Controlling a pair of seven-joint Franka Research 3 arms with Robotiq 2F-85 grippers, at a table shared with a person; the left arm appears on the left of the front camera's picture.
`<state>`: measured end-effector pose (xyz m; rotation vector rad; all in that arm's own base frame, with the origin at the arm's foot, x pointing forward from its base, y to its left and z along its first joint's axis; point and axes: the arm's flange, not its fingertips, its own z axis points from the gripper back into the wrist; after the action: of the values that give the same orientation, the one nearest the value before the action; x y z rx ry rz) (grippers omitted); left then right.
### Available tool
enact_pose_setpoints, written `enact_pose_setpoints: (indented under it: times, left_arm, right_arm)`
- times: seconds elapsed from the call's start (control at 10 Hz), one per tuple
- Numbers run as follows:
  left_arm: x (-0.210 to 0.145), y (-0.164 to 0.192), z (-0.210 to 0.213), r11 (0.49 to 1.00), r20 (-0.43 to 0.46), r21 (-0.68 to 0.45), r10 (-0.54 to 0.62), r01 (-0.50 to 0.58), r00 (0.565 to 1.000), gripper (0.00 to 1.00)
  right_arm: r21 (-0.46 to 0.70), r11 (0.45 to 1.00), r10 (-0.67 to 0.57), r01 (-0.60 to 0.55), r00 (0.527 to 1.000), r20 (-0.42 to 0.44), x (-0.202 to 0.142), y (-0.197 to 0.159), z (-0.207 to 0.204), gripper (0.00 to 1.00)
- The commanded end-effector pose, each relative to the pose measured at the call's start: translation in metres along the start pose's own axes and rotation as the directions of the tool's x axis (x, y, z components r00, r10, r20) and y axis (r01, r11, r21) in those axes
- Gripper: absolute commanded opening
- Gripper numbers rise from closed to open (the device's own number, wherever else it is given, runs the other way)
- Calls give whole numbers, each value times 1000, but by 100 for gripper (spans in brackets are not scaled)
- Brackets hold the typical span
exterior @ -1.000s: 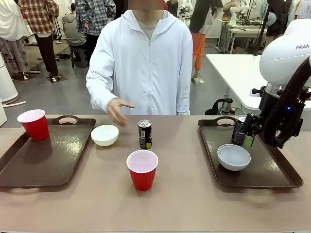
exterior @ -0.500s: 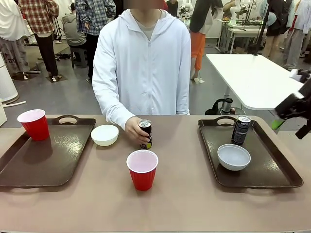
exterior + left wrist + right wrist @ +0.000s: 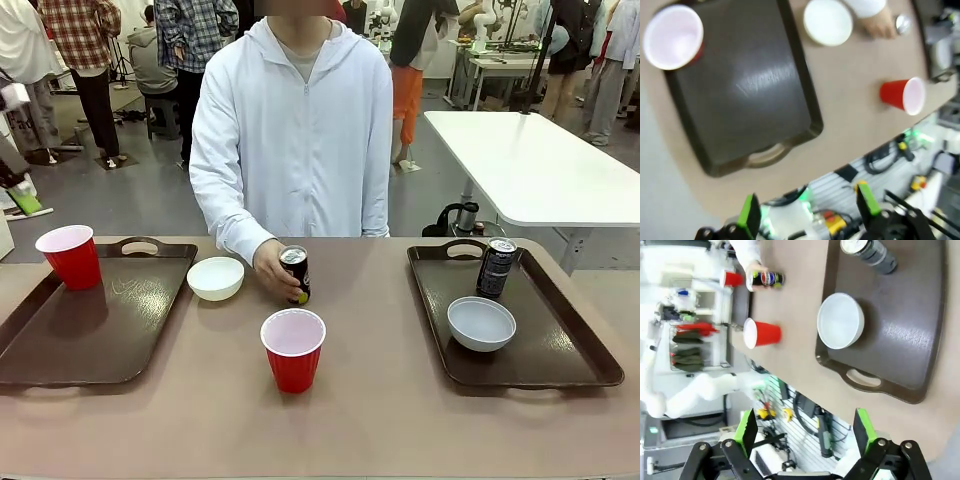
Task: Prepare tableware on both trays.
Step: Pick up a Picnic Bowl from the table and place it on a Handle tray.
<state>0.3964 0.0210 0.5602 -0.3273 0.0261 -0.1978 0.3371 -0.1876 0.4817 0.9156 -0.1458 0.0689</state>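
Since a moment ago your right arm has left the right side of the front view, and the person's hand (image 3: 268,268) has closed round the loose can (image 3: 296,275) at the middle of the table; the can seems slightly tilted. Both grippers hang high: the left gripper (image 3: 807,207) and the right gripper (image 3: 805,432) each have their jaws spread wide with nothing between them.

What matters next, I judge, is the loose bowl (image 3: 216,278). It sits on the bare table just beside the left tray (image 3: 100,335), off that tray's upper right corner in the front view. In the left wrist view it lies at the top edge, well apart from the fingers at the bottom, with the tray's whole length between them — so your left arm is the nearer one.

You'll find it round, whitish, upright and empty. It has no long axis, so any approach to the rim should do — but mind the person's hand, close on its right.
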Motion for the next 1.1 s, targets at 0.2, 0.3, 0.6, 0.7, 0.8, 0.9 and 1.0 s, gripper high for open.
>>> enact_pose_setpoints:
  times: [0.2, 0.3, 0.6, 0.7, 0.8, 0.9, 1.0]
  left_arm:
    - [42, -56, -54, 988, -83, 153, -5, 18, 997, 100]
    - [49, -70, -69, 986, -64, 167, -16, 27, 998, 100]
    - [53, -88, -100, 977, 23, 206, -55, 49, 998, 100]
    - [56, -92, -112, 973, 56, 221, -88, 74, 995, 100]
    - [60, -94, -126, 961, 63, 219, -185, 167, 981, 100]
    - [63, -92, -136, 944, 62, 220, -264, 244, 963, 100]
    - [66, -88, -143, 933, 67, 194, -322, 304, 944, 100]
  right_arm:
    - [101, 981, -173, 164, 980, 96, 6, -36, 42, 100]
    - [107, 981, -174, 164, 980, 96, 4, -38, 42, 100]
    - [86, 985, -157, 150, 983, 93, -1, -45, 44, 100]
    - [86, 985, -157, 150, 983, 93, -1, -45, 44, 100]
    - [86, 985, -157, 150, 983, 93, -1, -45, 44, 100]
    - [86, 985, -157, 150, 983, 93, -1, -45, 44, 100]
    - [86, 985, -157, 150, 983, 93, -1, -45, 44, 100]
